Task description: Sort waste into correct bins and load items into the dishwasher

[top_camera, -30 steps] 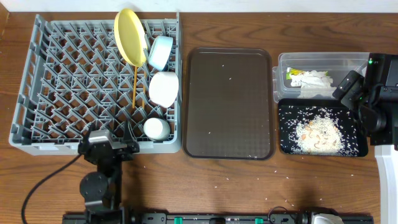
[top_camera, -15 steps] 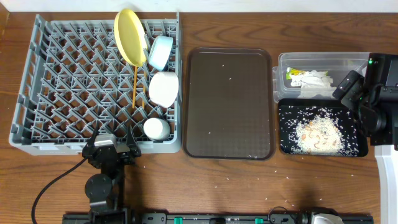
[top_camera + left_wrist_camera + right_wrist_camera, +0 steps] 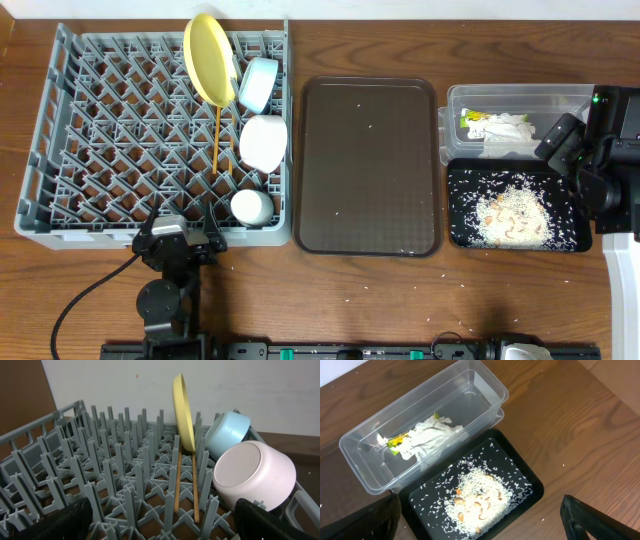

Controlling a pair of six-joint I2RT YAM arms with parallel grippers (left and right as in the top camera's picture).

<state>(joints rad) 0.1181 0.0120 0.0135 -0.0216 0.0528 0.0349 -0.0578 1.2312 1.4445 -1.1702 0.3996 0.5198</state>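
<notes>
The grey dish rack (image 3: 100, 130) holds a yellow plate (image 3: 208, 58) on edge, a light blue bowl (image 3: 259, 84), a white bowl (image 3: 264, 141), a small white cup (image 3: 251, 207) and wooden chopsticks (image 3: 216, 135). My left gripper (image 3: 180, 235) is open and empty at the rack's front edge; its view shows the plate (image 3: 183, 412), blue bowl (image 3: 227, 434), white bowl (image 3: 254, 476) and chopsticks (image 3: 178, 480). My right gripper (image 3: 578, 160) is open and empty above the bins. The clear tub (image 3: 470, 390) holds white paper (image 3: 431, 435) and the wrapper (image 3: 395, 442). The black tray (image 3: 527, 482) holds rice scraps (image 3: 477, 500).
A large dark brown serving tray (image 3: 368, 165) lies between the rack and the bins, with a few rice grains on it. Loose grains dot the wooden table near its front edge. The right arm's wrist and gripper hang at the far right.
My left gripper has settled slightly lower and to the right at the rack's front edge since a second ago. Nothing else has moved.
</notes>
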